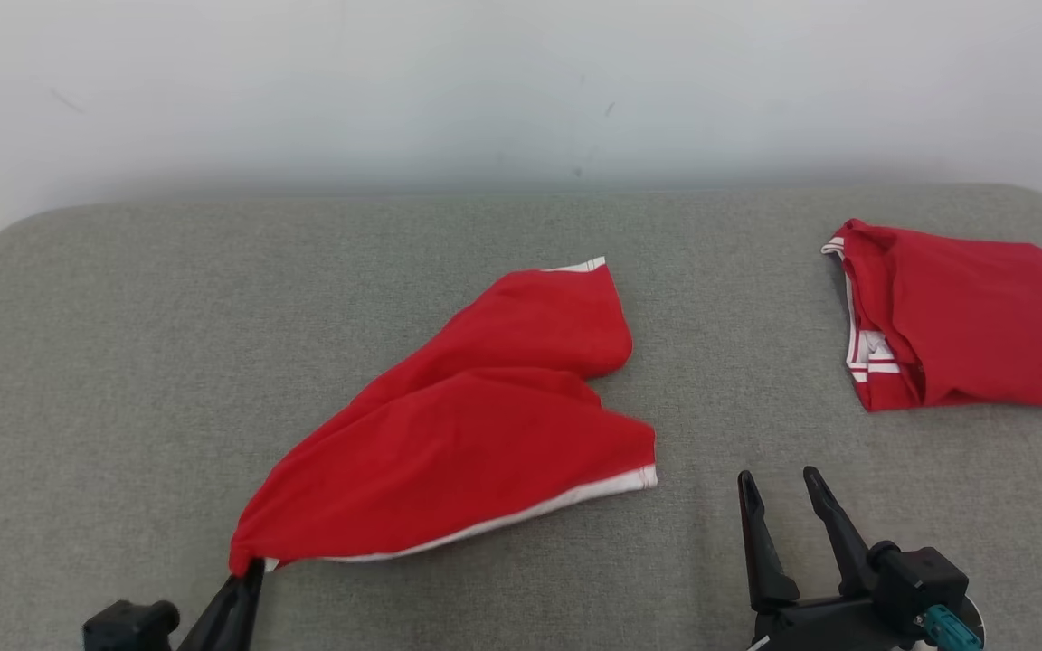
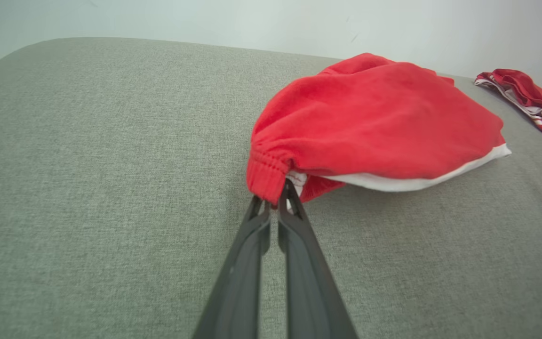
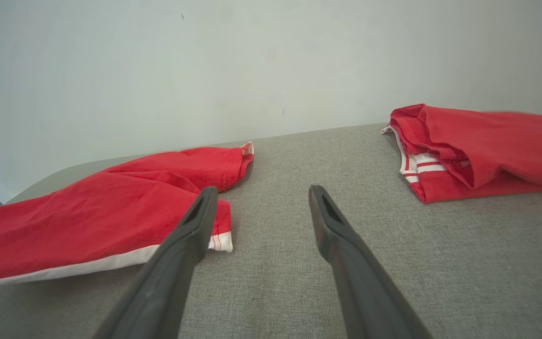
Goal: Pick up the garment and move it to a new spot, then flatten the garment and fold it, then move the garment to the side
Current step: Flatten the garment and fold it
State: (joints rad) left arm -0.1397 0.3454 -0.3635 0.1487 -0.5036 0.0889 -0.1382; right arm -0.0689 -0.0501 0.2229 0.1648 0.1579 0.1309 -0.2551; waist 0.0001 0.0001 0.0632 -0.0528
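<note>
At the tips of the left gripper [image 2: 275, 197], the red garment [image 1: 467, 434] is grasped by a gathered corner of its elastic waistband. The two dark fingers are pressed together, with the ribbed edge and a scrap of white trim caught between them. From that grip the cloth fans out ahead of the gripper and toward its right across the grey padded surface [image 1: 123, 362]. It lies loose and creased, not flat. One white-banded hem runs along the near edge, away from the gripper. A second white-edged hem lies farther ahead, toward the pale wall [image 1: 485, 90]. The held corner is clear of the surface. The right gripper [image 1: 779, 479] is released, its fingers spread wide with nothing between them, over bare surface. The end of the garment's near white hem lies close to its left finger. The head view shows a strip of grey between them, so there is no contact. Ahead and to the right of the right gripper lies a folded red garment [image 1: 964, 316] with white stripes along one edge. It is well apart from the held one and untouched by either gripper.
</note>
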